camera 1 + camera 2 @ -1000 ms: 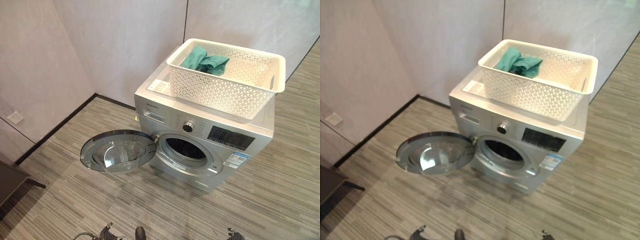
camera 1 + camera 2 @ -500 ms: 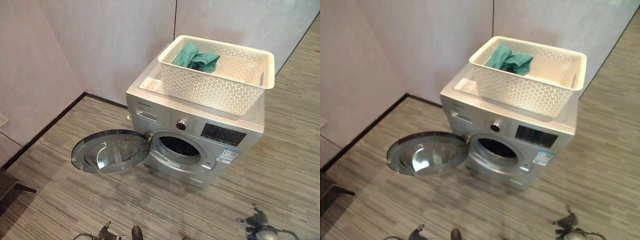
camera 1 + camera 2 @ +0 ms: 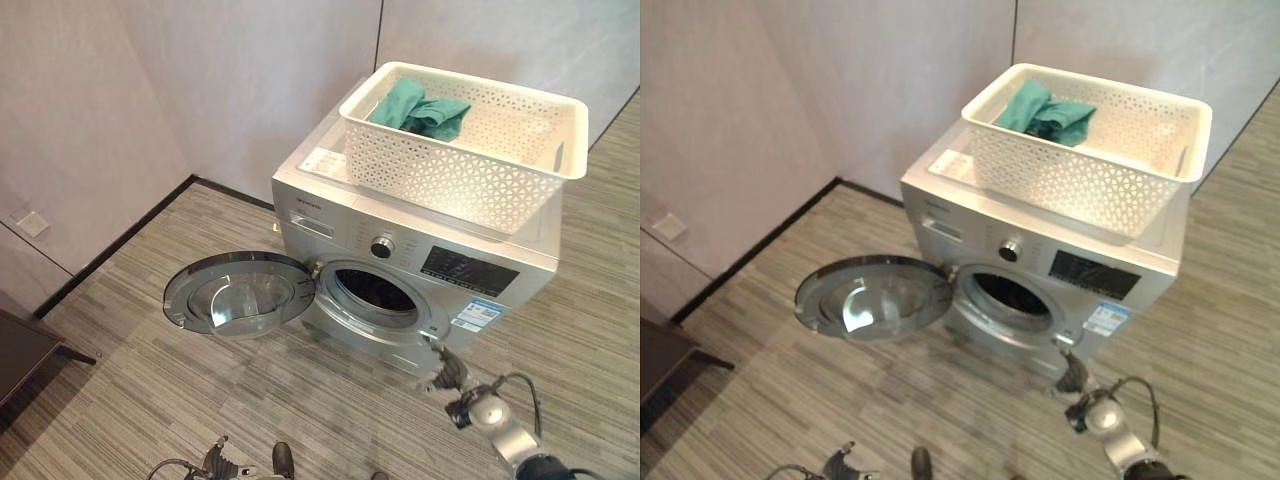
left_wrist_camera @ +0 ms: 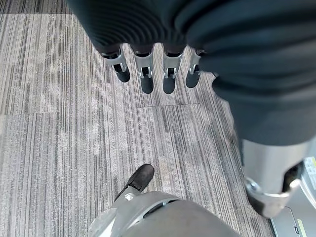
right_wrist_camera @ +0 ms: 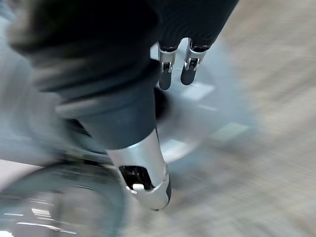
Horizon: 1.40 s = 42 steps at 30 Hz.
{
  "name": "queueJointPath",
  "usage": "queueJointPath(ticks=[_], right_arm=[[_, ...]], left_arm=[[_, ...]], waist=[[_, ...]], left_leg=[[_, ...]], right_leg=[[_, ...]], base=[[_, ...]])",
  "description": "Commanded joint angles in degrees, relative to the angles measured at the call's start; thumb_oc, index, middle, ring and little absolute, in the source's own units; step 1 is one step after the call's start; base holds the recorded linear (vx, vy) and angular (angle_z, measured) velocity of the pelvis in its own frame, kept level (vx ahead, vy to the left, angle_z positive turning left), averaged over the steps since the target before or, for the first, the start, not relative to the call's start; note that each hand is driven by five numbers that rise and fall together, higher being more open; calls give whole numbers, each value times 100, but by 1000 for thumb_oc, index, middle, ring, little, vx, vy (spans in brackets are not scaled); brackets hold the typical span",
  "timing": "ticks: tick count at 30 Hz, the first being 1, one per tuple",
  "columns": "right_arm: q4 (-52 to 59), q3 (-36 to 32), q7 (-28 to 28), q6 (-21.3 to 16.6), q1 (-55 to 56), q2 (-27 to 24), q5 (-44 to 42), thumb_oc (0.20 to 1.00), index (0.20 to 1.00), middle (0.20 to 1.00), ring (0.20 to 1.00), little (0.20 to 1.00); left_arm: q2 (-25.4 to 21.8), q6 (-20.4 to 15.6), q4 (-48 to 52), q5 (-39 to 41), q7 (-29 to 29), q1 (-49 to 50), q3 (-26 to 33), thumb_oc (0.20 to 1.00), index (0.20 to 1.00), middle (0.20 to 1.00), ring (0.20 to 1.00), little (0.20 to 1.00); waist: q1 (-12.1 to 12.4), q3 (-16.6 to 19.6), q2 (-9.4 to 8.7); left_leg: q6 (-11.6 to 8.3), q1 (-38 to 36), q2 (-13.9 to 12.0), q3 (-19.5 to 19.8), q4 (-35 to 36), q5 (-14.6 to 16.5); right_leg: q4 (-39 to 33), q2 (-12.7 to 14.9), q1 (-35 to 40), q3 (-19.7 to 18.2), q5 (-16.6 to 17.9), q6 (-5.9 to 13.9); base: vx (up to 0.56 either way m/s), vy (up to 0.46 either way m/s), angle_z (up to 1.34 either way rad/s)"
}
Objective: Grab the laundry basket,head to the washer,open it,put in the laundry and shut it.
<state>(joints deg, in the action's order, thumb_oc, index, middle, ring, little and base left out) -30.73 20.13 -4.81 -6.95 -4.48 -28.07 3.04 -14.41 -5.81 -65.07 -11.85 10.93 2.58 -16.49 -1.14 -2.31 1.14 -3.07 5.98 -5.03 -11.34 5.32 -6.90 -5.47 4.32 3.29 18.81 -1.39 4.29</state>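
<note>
Left eye view: a silver washer [image 3: 420,260] stands on a striped grey floor [image 3: 150,400] by pale walls. Its round door [image 3: 240,305] hangs wide open to the robot's left, baring the dark drum mouth [image 3: 378,292]. A white lattice basket [image 3: 465,140] sits on top of the washer, with green laundry [image 3: 420,108] bunched in its far left corner. The right hand [image 3: 447,372] reaches up from the lower right, near the washer's lower front, touching nothing.

Left wrist view: the left hand [image 4: 153,74] hangs over the floor, fingers straight and loose, holding nothing.

Right wrist view: the right hand's fingers [image 5: 177,66] are straight and relaxed, empty, with the washer blurred beyond.
</note>
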Motion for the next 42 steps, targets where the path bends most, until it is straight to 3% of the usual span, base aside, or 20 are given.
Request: queueJointPath(ticks=[1, 12, 15, 20, 27, 32, 38, 41, 42], right_arm=[[504, -138, 71, -420, 111, -364, 5, 1000, 1000, 1000, 1000, 1000], [386, -277, 52, -270, 541, -174, 77, 1000, 1000, 1000, 1000, 1000], [1207, -675, 19, -368, 972, -264, -36, 1000, 1000, 1000, 1000, 1000], [3049, -1687, 273, -792, 1900, -403, -772, 1000, 1000, 1000, 1000, 1000], [4095, -2483, 1036, -942, 2433, -656, -2031, 1000, 1000, 1000, 1000, 1000], [4646, -3048, 1330, -1075, 2461, -561, -2926, 1000, 1000, 1000, 1000, 1000], [4842, -3508, 749, -1419, 1608, -246, -3212, 1000, 1000, 1000, 1000, 1000], [4886, -3496, 298, -1410, 918, -601, -2671, 1000, 1000, 1000, 1000, 1000], [4850, -3433, 45, -1305, 377, -1060, -2268, 1000, 1000, 1000, 1000, 1000]], left_arm=[[61, -162, -392, -148, 105, -338, -38, 1000, 1000, 1000, 1000, 1000], [111, -126, -475, -123, 152, -379, 11, 1000, 1000, 1000, 1000, 1000], [86, -122, -473, -125, 203, -368, 146, 1000, 1000, 1000, 1000, 1000], [96, -146, -640, -206, 162, -333, 320, 1000, 1000, 1000, 1000, 1000], [92, -201, -555, -497, -135, -422, 101, 1000, 1000, 1000, 1000, 1000], [135, -299, -330, -582, -253, -492, -130, 1000, 1000, 1000, 1000, 1000], [220, -321, -216, -489, -281, -485, -282, 1000, 1000, 1000, 1000, 1000], [222, -297, -294, -479, -319, -467, -327, 1000, 1000, 1000, 1000, 1000], [212, -272, -369, -497, -336, -461, -357, 1000, 1000, 1000, 1000, 1000]], waist=[[2, 5, -75], [-64, 16, -108], [-164, 3, -95], [-373, 27, -91], [-631, 101, -72], [-767, 153, -32], [-735, 228, -19], [-608, 271, -73], [-493, 300, -131]], left_leg=[[29, -144, 220, 122, -32, 504], [36, -124, 212, 97, -32, 517], [34, -145, 215, 60, -32, 547], [47, -238, 196, -81, -32, 616], [58, -331, 166, -265, -32, 670], [75, -360, 149, -338, -32, 697], [140, -374, 150, -359, -32, 739], [169, -383, 158, -332, -32, 755], [178, -386, 169, -284, -32, 765]], right_leg=[[47, 149, -14, 39, -140, 215], [47, 148, -46, 39, -137, 226], [47, 144, -78, -34, -133, 255], [68, 155, -92, -186, -115, 302], [145, 170, -132, -353, -73, 341], [171, 165, -162, -433, -55, 354], [168, 168, -193, -519, -12, 365], [168, 165, -186, -548, 2, 360], [145, 173, -159, -532, 12, 355]], base=[[6, 0, 6], [-2, -1, 3], [0, 0, 0], [4, 22, -10], [-14, 18, -15], [-18, 11, -19], [-2, 21, -10], [3, 3, -1], [0, 0, 0]])
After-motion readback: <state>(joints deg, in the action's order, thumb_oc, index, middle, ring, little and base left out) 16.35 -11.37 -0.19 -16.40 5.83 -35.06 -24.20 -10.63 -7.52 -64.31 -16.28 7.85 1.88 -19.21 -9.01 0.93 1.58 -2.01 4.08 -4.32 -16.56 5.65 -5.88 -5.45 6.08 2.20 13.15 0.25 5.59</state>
